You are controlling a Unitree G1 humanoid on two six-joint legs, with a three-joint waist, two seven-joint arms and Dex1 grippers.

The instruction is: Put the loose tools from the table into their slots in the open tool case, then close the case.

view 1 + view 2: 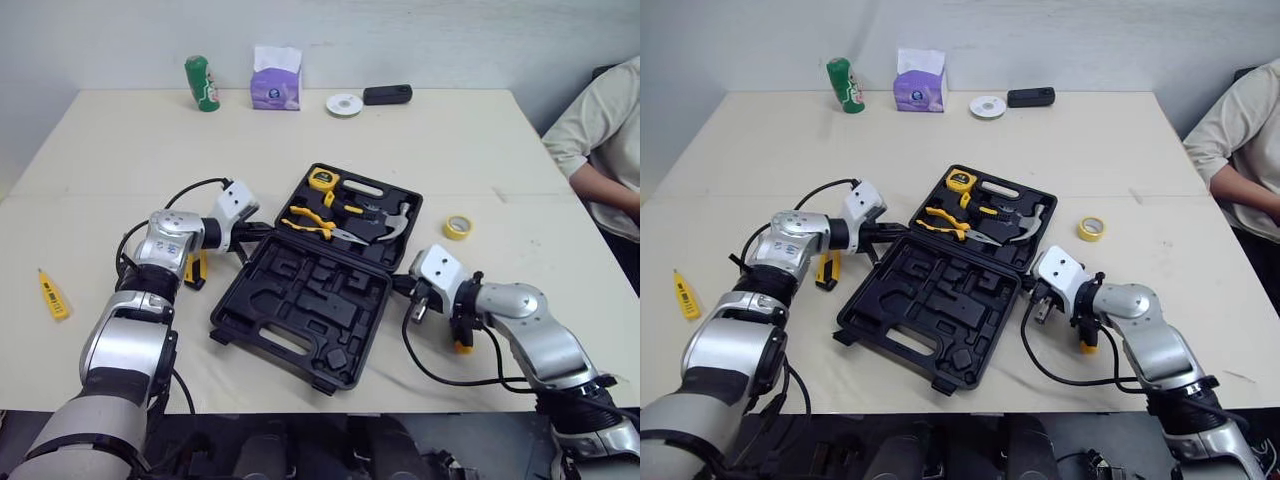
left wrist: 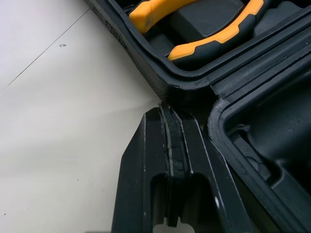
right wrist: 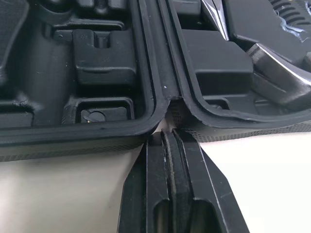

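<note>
The black tool case (image 1: 235, 285) lies open in the middle of the table. Its far half holds a tape measure (image 1: 322, 181), orange pliers (image 1: 312, 222) and a hammer (image 1: 385, 222); the near half is bare moulded slots. My left gripper (image 1: 262, 232) is shut, its tips (image 2: 171, 109) against the hinge notch at the case's left end. At the right end of the hinge, my right gripper (image 1: 398, 285) is also shut, tips (image 3: 167, 136) at the notch. A yellow tester (image 1: 53, 294) lies far left. A yellow-black tool (image 1: 196, 268) lies beside my left arm, and a yellow item (image 1: 462, 345) under my right arm.
A yellow tape roll (image 1: 458, 227) sits right of the case. Along the far edge stand a green can (image 1: 202, 82), a tissue pack (image 1: 276, 80), a white disc (image 1: 344, 104) and a black device (image 1: 387, 94). A person (image 1: 600, 130) sits at the table's right side.
</note>
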